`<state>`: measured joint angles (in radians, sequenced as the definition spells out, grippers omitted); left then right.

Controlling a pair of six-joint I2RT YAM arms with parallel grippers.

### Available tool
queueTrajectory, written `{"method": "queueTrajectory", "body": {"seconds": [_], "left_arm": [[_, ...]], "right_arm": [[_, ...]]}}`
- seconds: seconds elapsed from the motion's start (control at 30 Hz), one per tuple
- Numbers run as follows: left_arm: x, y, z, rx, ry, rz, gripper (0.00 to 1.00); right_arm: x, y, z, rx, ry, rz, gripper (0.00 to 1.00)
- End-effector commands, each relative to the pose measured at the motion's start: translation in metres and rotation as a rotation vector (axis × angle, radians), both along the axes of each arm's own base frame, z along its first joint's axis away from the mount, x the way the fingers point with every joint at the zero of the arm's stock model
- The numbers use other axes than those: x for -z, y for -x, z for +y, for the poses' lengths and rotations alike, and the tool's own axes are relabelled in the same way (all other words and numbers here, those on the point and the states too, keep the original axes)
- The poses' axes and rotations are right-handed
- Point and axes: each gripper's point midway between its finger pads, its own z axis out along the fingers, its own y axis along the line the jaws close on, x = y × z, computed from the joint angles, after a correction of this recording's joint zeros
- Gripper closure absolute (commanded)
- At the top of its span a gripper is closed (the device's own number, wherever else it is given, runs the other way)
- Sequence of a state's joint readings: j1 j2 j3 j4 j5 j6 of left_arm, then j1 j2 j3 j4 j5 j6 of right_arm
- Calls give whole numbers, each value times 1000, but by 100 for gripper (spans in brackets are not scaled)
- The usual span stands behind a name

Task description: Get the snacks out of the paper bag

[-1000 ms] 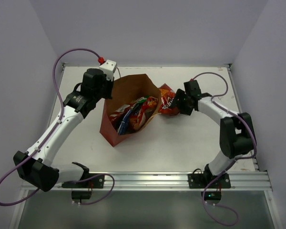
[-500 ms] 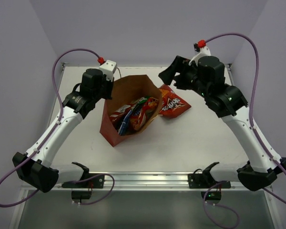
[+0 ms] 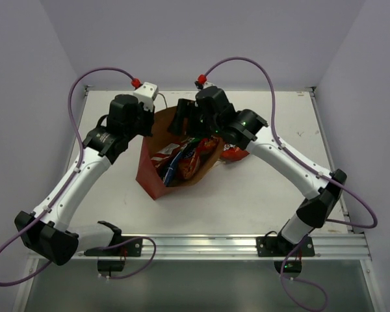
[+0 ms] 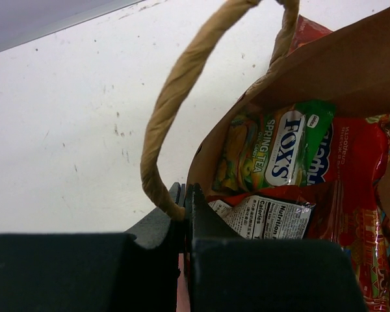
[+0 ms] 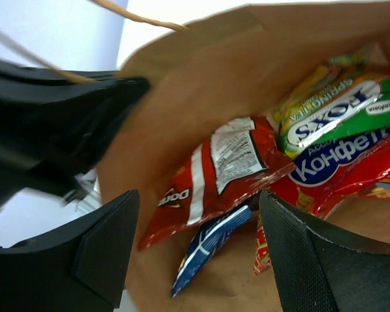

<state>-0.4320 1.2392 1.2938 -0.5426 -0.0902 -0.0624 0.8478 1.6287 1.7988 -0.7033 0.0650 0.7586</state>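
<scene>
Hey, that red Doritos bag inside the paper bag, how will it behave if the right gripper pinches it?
The red Doritos bag is probably light and floppy: it looks like thin, creased foil, so it should crumple when pinched. Its glossy surface may slip. The blue-white bag pokes out from under it and might get dragged along.

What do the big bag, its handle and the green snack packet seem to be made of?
The paper bag: matte brown paper, by its dull inside and creases. Its handle: probably twisted tan paper cord, judging by the spiral ridges. The green snack packet: glossy printed plastic or foil film, as it shines and crinkles.
</scene>
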Motion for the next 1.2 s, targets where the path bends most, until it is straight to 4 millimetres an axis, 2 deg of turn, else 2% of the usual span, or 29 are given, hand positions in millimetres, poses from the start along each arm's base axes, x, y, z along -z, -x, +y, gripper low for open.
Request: {"method": "queueTrajectory", "body": {"seconds": [0.0, 0.2, 0.5, 0.6, 0.77, 1.03, 1.17], "left_arm": [[-43, -1, 2, -12, 73, -135, 100], [-42, -2, 3, -18, 68, -135, 100], [-42, -2, -1, -3, 78, -133, 100], [-43, -2, -1, -2, 81, -135, 100], [-43, -1, -1, 1, 84, -135, 100], [-42, 1, -1, 4, 87, -134, 100], [-42, 2, -1, 7, 88, -132, 100]], "right_arm": [[-9, 0, 3, 49, -39, 23, 23], [42, 13, 9, 42, 18, 149, 23], [84, 17, 16, 41, 53, 245, 23], [89, 13, 23, 40, 37, 248, 24], [82, -1, 32, 57, 19, 216, 27], [90, -16, 40, 83, 27, 198, 33], [96, -22, 42, 89, 36, 190, 42]]}}
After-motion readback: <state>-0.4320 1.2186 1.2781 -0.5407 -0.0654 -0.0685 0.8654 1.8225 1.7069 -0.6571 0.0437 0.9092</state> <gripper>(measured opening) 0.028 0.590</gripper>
